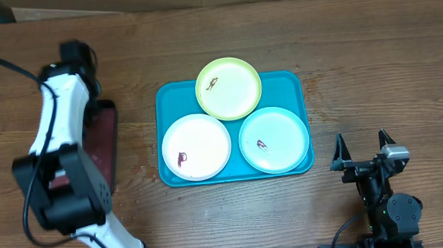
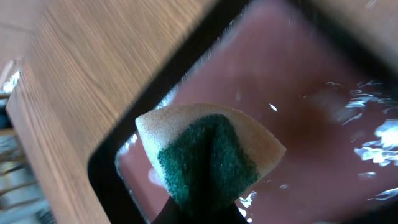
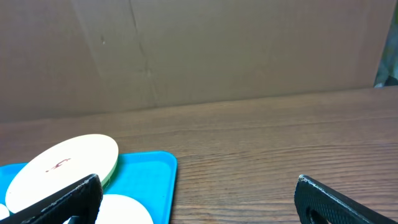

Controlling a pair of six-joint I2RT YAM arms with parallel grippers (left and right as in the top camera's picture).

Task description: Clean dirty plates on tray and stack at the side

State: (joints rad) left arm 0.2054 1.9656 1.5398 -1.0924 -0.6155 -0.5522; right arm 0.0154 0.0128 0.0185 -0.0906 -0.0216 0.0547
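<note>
Sponge (image 2: pixel 208 158) pickup appears done: left gripper (image 2: pixel 198 214) clamps it over maroon tray (image 2: pixel 298 106) at frame left, right gripper (image 1: pixel 362 148) gapes lower right; next move likely calls for wiping smeared plates (image 1: pixel 196 146) on centre turquoise tray (image 1: pixel 295 82)

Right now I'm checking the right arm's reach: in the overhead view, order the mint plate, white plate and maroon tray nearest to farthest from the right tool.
1. Mint plate, blue tray's right side, closest to the right tool.
2. White plate, blue tray's left side.
3. Maroon tray, far left.
</note>
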